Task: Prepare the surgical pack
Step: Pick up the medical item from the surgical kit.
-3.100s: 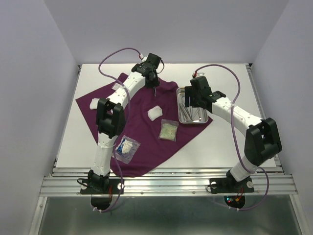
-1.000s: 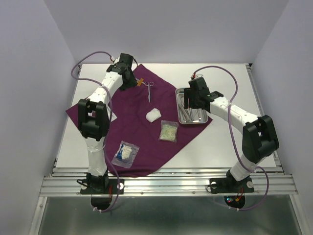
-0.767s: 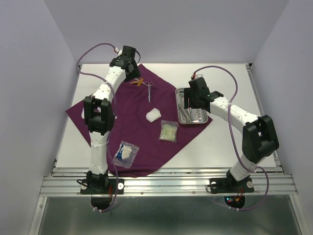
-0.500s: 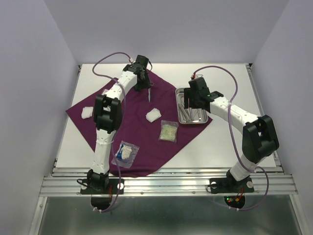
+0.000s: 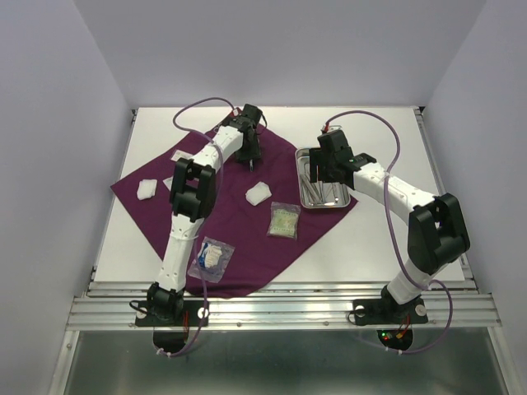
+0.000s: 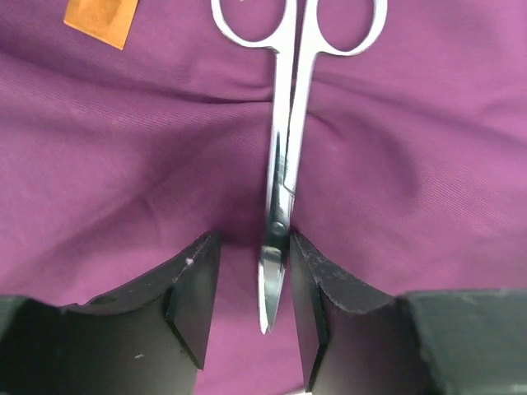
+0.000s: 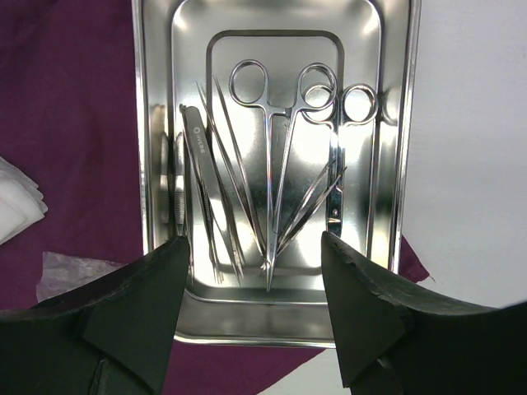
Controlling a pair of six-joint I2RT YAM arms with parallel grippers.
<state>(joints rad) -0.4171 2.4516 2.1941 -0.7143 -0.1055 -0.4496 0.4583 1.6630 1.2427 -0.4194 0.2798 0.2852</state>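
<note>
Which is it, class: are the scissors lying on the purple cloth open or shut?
Shut. The scissors lie flat on the cloth, blades closed into one tip, finger rings side by side.

Bright even light, glare on steel tray [image 7: 255, 321], close foreground perhaps soft

I see a plain dark purple cloth [image 5: 239, 230] on a white surface [image 5: 362, 247]. On the cloth are silver scissors [image 6: 284, 164], a small orange tag [image 6: 100, 18], white gauze [image 5: 258, 193] and a clear packet [image 5: 212, 257] showing blue. My left tool [image 6: 251, 317] has matte black fingers [image 6: 191, 300]. The tray [image 7: 155, 123] is mirror-bright steel.
</note>
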